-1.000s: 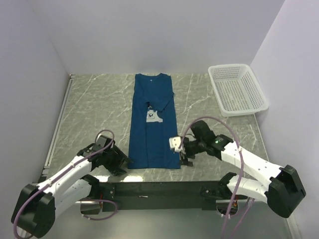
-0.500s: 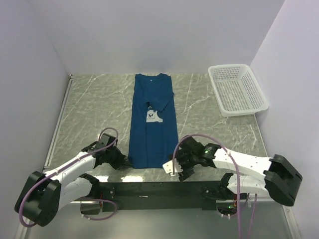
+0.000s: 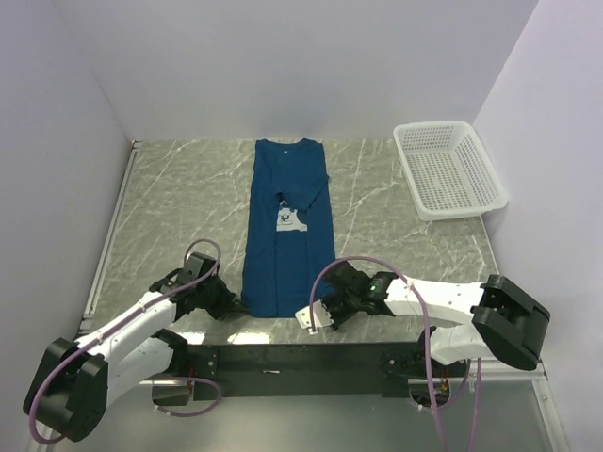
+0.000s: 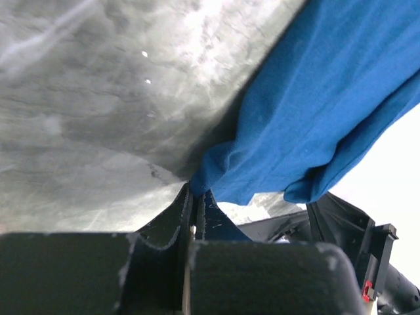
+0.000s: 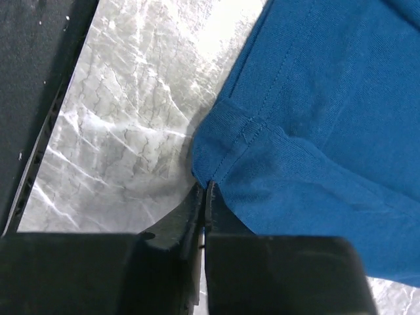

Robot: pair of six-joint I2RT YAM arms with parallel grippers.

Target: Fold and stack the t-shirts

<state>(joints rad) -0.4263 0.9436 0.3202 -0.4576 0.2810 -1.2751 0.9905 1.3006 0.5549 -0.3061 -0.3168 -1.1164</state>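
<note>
A dark blue t-shirt point(image 3: 287, 226) lies folded into a long narrow strip down the middle of the marble table, collar at the far end, a small white print on its chest. My left gripper point(image 3: 236, 308) is shut on the strip's near left corner; in the left wrist view the cloth point(image 4: 308, 111) bunches up from the pinched fingertips. On the near right corner my right gripper point(image 3: 327, 306) is shut too, and the right wrist view shows the stitched hem point(image 5: 315, 131) caught between its closed jaws.
A white plastic mesh basket point(image 3: 448, 168) stands at the far right of the table. White walls close in the left, back and right sides. The black base rail point(image 3: 283, 360) runs along the near edge just behind both grippers.
Both grippers have closed on the shirt's near corners. The right arm swung down and left to the near right corner; the left gripper closed in place on the near left corner.
</note>
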